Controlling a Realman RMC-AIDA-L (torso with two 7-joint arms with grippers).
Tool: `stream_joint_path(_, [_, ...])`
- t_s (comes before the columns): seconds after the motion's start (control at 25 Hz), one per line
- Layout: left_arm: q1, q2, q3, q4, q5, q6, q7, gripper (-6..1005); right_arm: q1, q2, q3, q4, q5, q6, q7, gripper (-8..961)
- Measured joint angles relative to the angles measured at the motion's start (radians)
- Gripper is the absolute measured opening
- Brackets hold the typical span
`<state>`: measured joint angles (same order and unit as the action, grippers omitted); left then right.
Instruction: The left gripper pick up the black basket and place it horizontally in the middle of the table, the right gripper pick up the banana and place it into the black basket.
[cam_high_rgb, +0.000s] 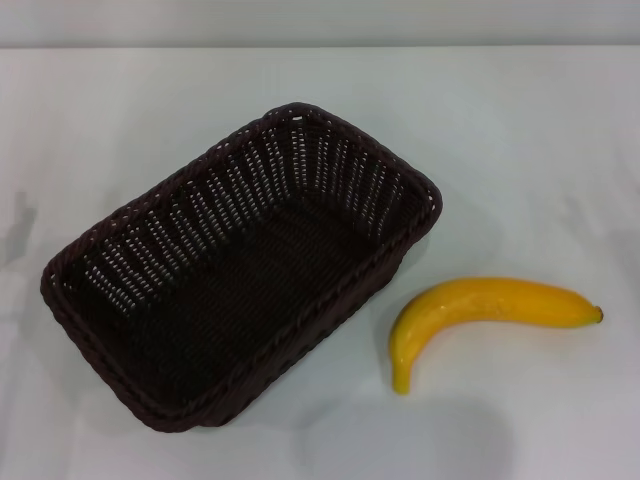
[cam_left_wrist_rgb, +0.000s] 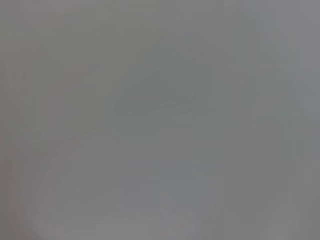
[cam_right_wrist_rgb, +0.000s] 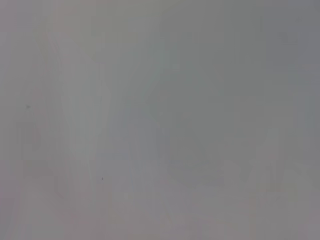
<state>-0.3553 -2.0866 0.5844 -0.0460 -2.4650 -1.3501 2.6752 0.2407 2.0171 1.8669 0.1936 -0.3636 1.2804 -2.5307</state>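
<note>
Wrist views: blank grey, pincers unseen.

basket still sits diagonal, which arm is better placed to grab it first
Left, probably. The black basket lies on the robot's left side of the table, and the banana lies to its right. Neither gripper is in view.

1. I see a plain white, smooth table (cam_high_rgb: 520, 140) filling the head view.
2. A rectangular, dark brown-black woven basket (cam_high_rgb: 150, 405) sits on it, turned diagonally, open side up.
3. A curved, smooth yellow banana (cam_high_rgb: 480, 310) with a dark tip lies flat just right of the basket, near it, not touching.
</note>
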Motion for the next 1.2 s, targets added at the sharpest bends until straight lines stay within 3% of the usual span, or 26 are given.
stream_joint_path(0.6, [0.009, 0.0, 0.002, 0.0, 0.005, -0.029, -0.009, 879, -0.006, 0.0, 0.0, -0.007, 0.0, 0.0, 0.0, 875])
stream_joint_path(0.72, [0.013, 0.005, 0.007, 0.006, 0.017, -0.036, -0.094, 879, -0.004, 0.0, 0.002, -0.006, 0.0, -0.004, 0.0, 875])
stream_joint_path(1.08, [0.132, 0.014, 0.011, 0.296, 0.228, -0.045, -0.38, 876, 0.005, -0.001, 0.003, 0.001, 0.031, -0.023, 0.0, 875])
stream_joint_path(1.2, [0.154, 0.032, 0.011, 0.431, 0.397, -0.091, -0.431, 874, 0.008, -0.002, 0.012, 0.004, 0.039, -0.027, -0.001, 875])
